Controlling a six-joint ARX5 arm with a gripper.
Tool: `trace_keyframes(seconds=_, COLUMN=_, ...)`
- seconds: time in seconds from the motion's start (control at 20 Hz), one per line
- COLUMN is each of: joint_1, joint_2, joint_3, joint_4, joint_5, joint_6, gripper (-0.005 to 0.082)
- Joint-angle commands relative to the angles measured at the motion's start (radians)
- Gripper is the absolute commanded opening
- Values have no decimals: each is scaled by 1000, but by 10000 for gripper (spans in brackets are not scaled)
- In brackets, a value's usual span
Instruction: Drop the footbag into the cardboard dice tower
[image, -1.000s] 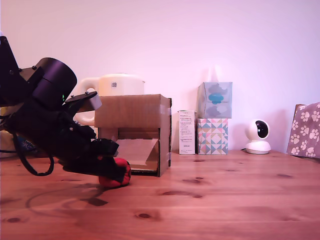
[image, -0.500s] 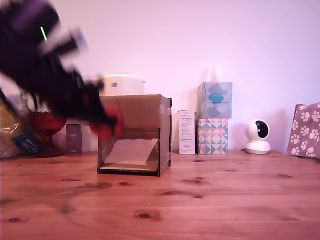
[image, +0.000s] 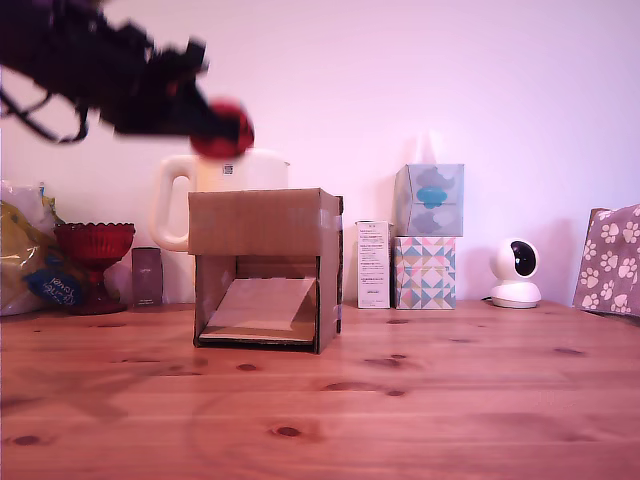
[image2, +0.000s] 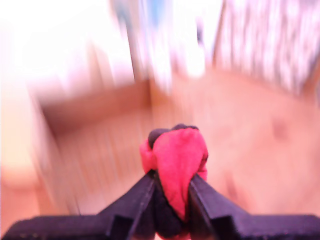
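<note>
We see the arm is now much higher than a moment ago, and the footbag (image: 222, 128) has gone up with it. The gripper (image: 212, 122) squeezes the red and black ball tight between its two fingers (image2: 135, 197). The ball hangs above the cardboard dice tower (image: 266, 268), over its top edge on the exterior view's left.
</note>
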Motion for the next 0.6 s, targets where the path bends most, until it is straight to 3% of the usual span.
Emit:
trace_keyframes(seconds=0.0, joint_1=-2, joint_2=5, joint_3=-7, joint_4=104, joint_5=-15, joint_6=-4, gripper=74)
trace_keyframes(seconds=0.3, joint_1=-2, joint_2=102, joint_3=132, joint_4=155, joint_5=-33, joint_6=-3, gripper=74)
trace_keyframes(seconds=0.55, joint_1=-2, joint_2=300, joint_3=402, joint_4=-97, joint_5=-32, joint_6=-3, gripper=74)
